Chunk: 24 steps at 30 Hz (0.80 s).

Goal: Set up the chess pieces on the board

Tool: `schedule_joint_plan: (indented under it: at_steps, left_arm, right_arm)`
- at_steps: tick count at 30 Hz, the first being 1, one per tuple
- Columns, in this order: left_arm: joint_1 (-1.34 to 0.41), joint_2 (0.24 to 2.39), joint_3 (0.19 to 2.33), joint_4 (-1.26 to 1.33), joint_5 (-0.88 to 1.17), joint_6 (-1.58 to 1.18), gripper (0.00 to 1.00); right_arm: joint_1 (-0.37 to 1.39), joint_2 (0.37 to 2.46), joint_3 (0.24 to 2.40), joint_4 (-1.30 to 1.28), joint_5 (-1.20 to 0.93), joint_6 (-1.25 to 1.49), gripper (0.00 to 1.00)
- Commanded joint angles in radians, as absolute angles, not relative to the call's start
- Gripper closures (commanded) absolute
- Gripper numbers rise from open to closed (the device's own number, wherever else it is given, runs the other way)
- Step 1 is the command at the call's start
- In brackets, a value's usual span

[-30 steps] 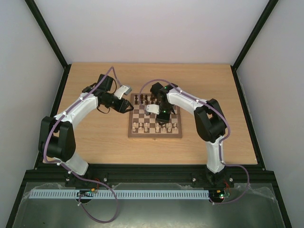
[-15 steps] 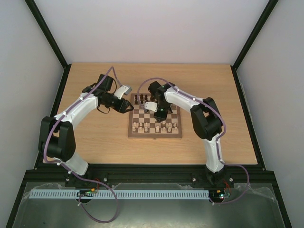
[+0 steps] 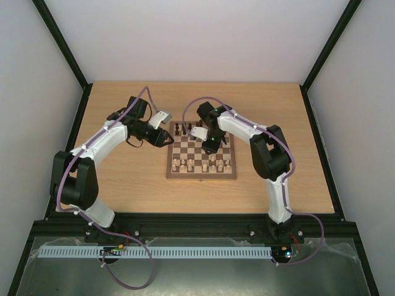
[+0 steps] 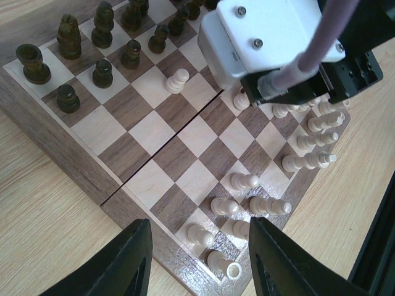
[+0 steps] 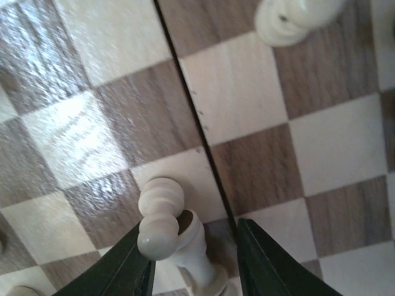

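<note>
I'm looking down at a light wooden tabletop (image 3: 123, 179) lying inside a black frame. A square wooden chessboard with dark-brown and cream checks (image 3: 200, 176) is sitting flat on it about mid-table, its edges running parallel to the table's edges.

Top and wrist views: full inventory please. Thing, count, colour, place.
Table: one, light wood, under everything.
Board: one, brown and cream checks, mid-table.
Dark pieces: about ten showing, dark brown, board's far side; exact count unclear.
Pale pieces: about a dozen showing, cream, mostly the near rows; one pawn alone further up.
Tilted pale piece: one, cream, between the right jaws.
Cables: two, purple, one along each arm.
Left arm: one, white and black, jaws open and empty by the board's left edge.
Right arm: one, white and black, jaws open over the board's middle.
</note>
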<state>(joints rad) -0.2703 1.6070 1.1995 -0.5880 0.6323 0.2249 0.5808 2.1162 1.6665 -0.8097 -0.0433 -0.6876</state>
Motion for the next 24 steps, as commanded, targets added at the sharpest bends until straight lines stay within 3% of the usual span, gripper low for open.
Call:
schedule_joint_plan:
  at_steps: [1, 18, 24]
  left_arm:
    - [-0.278, 1.613, 1.206, -0.594, 0.659, 0.247, 0.54]
    - [-0.314, 1.705, 1.292, -0.638, 0.786, 0.337, 0.54]
    - [-0.337, 1.718, 1.295, -0.646, 0.771, 0.395, 0.55]
  right_arm:
    - [0.547, 2.097, 1.637, -0.832, -0.039, -0.672, 0.63]
    - [0.493, 2.022, 1.455, -0.800, -0.116, -0.722, 0.62]
    - [0.477, 2.000, 1.407, -0.749, -0.099, -0.721, 0.70]
